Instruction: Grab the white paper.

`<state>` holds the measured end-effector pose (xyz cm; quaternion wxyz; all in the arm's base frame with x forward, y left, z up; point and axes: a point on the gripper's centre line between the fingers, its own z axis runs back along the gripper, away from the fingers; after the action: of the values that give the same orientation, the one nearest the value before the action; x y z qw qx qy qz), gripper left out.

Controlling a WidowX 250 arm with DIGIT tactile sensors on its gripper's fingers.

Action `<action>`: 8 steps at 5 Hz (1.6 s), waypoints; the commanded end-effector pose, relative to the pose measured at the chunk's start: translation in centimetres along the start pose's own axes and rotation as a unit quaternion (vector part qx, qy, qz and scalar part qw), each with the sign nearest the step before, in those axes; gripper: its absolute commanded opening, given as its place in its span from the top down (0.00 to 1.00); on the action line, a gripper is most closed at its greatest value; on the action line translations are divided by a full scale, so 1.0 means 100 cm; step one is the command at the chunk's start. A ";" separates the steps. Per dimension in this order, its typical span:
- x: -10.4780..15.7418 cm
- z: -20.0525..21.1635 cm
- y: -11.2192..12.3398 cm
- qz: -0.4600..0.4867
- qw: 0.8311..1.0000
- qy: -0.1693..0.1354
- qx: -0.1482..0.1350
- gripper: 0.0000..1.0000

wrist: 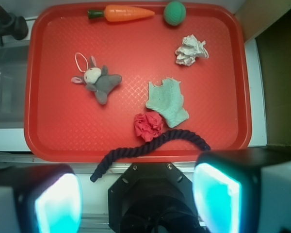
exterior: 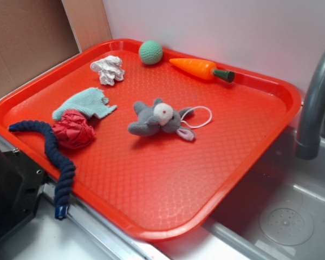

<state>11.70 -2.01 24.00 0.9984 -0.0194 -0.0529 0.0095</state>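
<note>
1. The white paper (wrist: 190, 50), a small lumpy wad of crumpled white paper, lies on the red plastic tray (wrist: 131, 141) with a diamond-textured floor. It sits just beside the knitted green ball (wrist: 174, 13), a little nearer the tray's middle than the ball, and touches nothing else.
2. The tool (wrist: 136, 196) hangs outside the tray's near rim, high above it, with its two pads spread wide and nothing between them: released.
3. In the wrist view the wad lies ahead of the tool, towards the far rim, and off to the right in that picture. To my reading, the coming move is a reach forward across the tray with a rightward shift, then a descent.
4. The wad is irregular with no clear long axis, so approach angle probably matters little.
5. Between the tool and the wad lie a dark blue twisted rope (wrist: 150, 148), a red crumpled paper wad (wrist: 148, 125) and a pale teal ragged cloth (wrist: 167, 102); a low path could snag them.
6. The pad bases are cut off by the wrist picture's lower edge. In the exterior view the arm is barely visible, so the tool's height is hard to judge.
</note>
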 end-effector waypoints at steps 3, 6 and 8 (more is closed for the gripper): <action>0.053 -0.066 0.061 0.037 0.994 -0.092 0.046 0.00; 0.101 -0.133 0.100 0.059 0.987 -0.119 0.085 0.00; 0.127 -0.174 0.120 0.036 0.987 -0.100 0.120 0.00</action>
<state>24.69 9.26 5.90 0.9866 0.0903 -0.1204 0.0629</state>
